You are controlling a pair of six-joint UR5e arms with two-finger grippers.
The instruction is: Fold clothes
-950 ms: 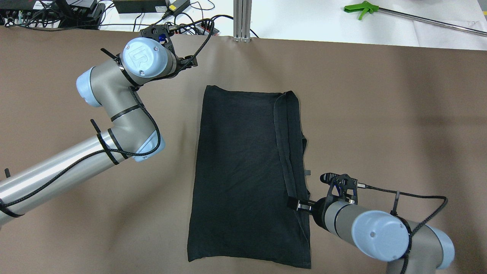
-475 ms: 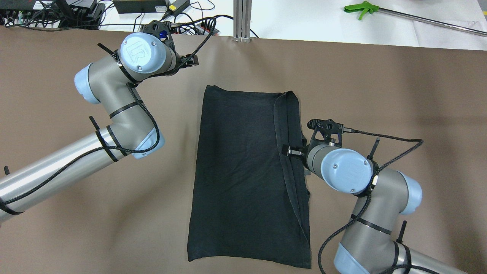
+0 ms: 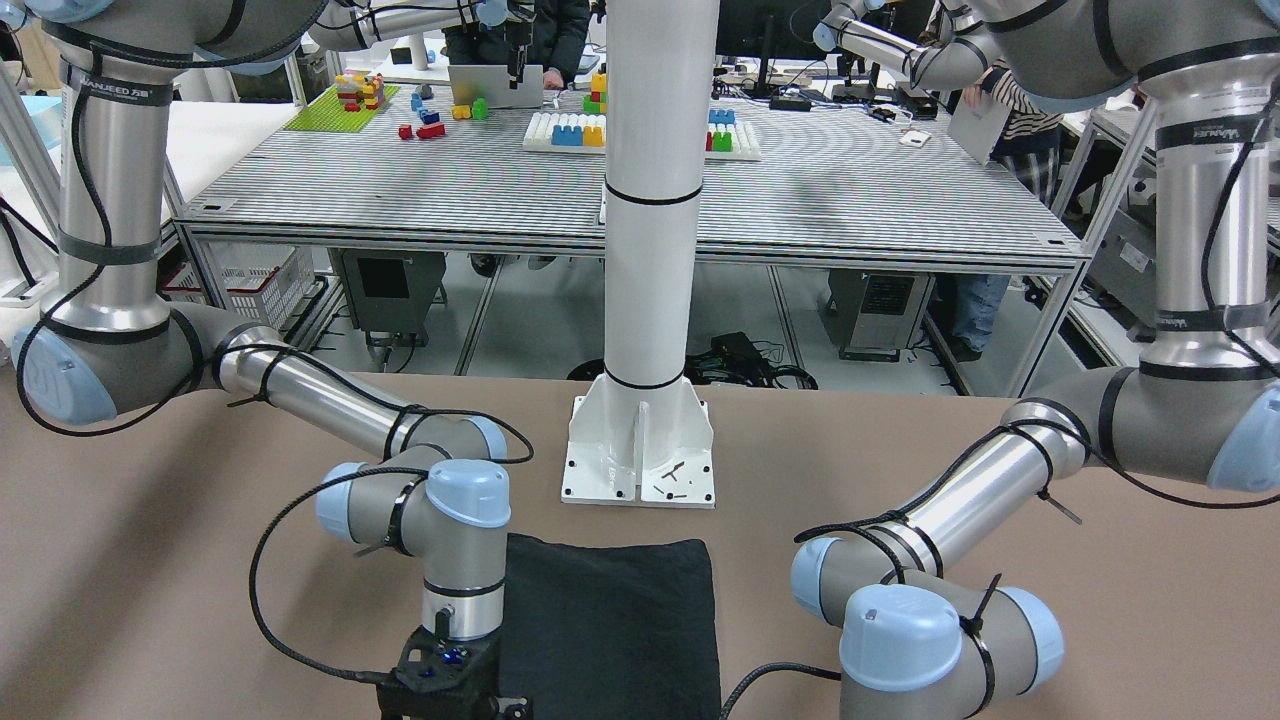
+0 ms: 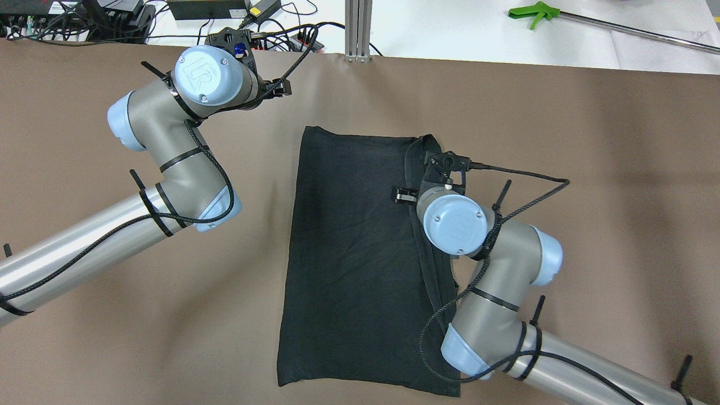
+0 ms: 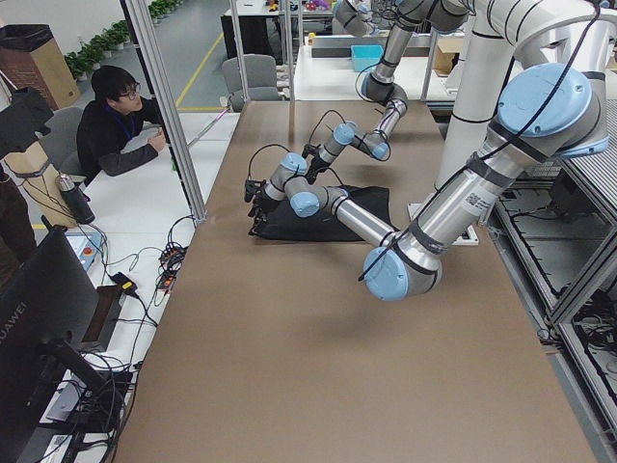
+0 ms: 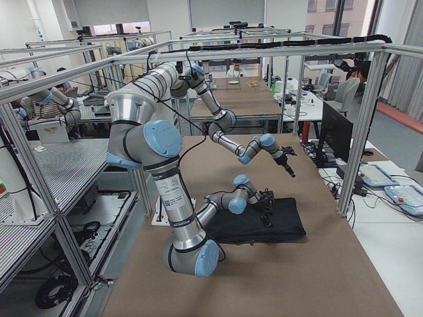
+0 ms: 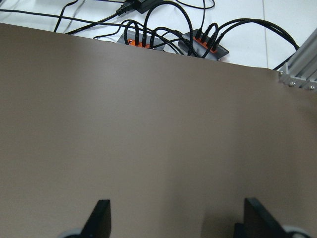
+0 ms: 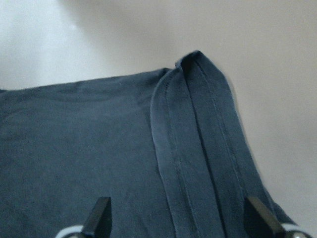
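Garment [image 4: 349,253]: flat on table [image 4: 590,140], approx. centre, in front of white pillar [image 3: 655,250], long axis running away from robot. Robot-right side is doubled inward as a narrow hemmed strip [image 8: 198,148]. Prob. a side tuck, so first fold looks done.

Right end effector [image 8: 178,213]: hovers low over far part of the strip. Fingers spread, nothing btwn them, i.e. released. Judged reason: lining up on far right corner for next grab, or checking the tuck lies flat.

Left end effector [image 7: 178,223]: fingers also spread, empty, above bare table near far edge, well apart from garment. Prob. parked clear, or waiting for far left corner.

Next, prob.: pinch both far corners, bring far half toward robot. Risk: strip unrolls if only the top layer is caught.
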